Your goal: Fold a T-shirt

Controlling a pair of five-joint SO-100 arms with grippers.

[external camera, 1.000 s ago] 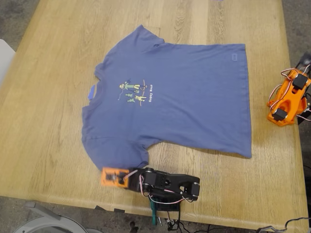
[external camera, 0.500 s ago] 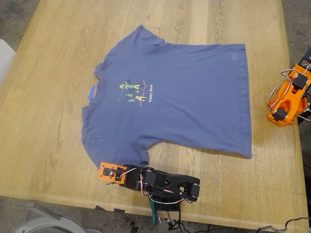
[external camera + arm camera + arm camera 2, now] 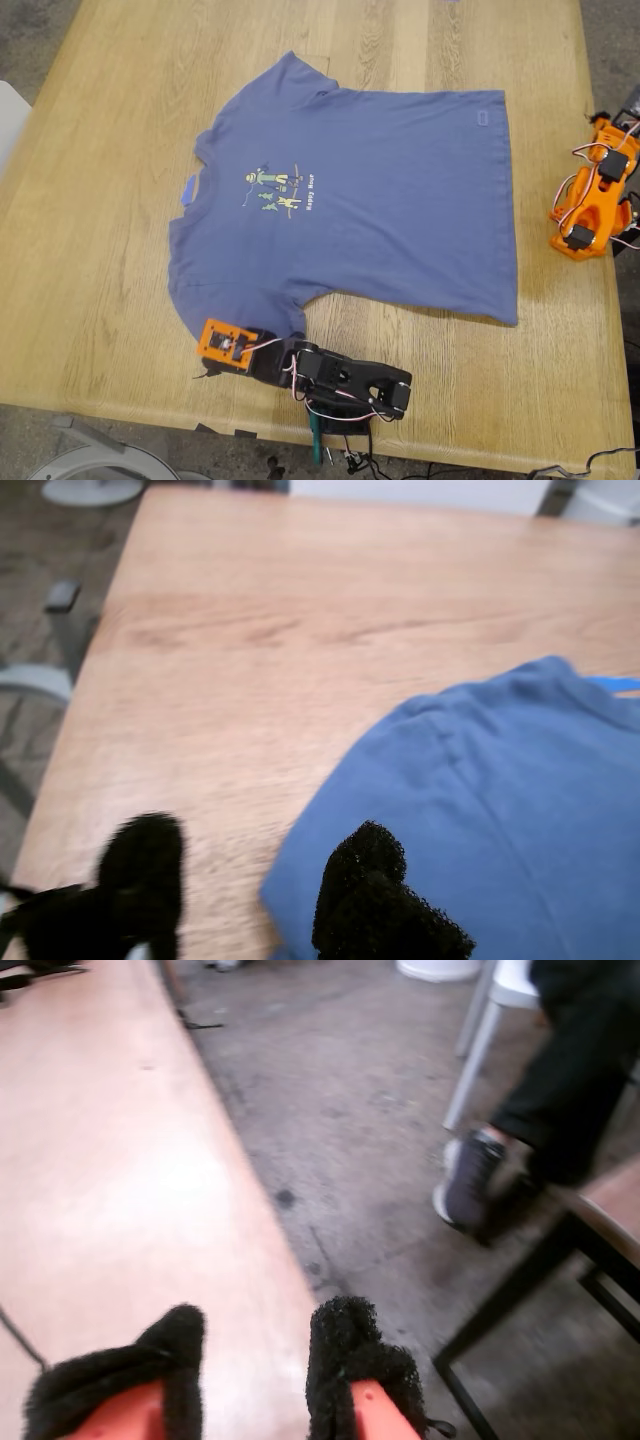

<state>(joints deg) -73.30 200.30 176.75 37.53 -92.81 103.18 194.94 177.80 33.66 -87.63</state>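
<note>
The slate-blue T-shirt (image 3: pixel 380 190) lies flat and face up on the wooden table (image 3: pixel 100 250), collar toward the exterior view's left, hem toward its right. Its small cartoon print (image 3: pixel 278 190) shows on the chest. My first gripper (image 3: pixel 222 347), on the black arm at the table's near edge, is open at the near sleeve (image 3: pixel 235 305). In the first wrist view this gripper (image 3: pixel 250 880) has one black foam fingertip (image 3: pixel 362 875) over the sleeve's edge (image 3: pixel 450 780) and the other on bare wood. My second gripper (image 3: pixel 255 1360) is open and empty above the table's edge.
The orange second arm (image 3: pixel 590 200) sits folded at the exterior view's right edge of the table. A person's leg and shoe (image 3: pixel 470 1175) and dark furniture legs (image 3: pixel 520 1300) stand on the floor beside the table. A small bright-blue scrap (image 3: pixel 188 190) lies at the collar.
My first gripper has moved toward the exterior view's left and slightly up, onto the near sleeve's edge. The orange arm has shifted a little. The shirt has not moved.
</note>
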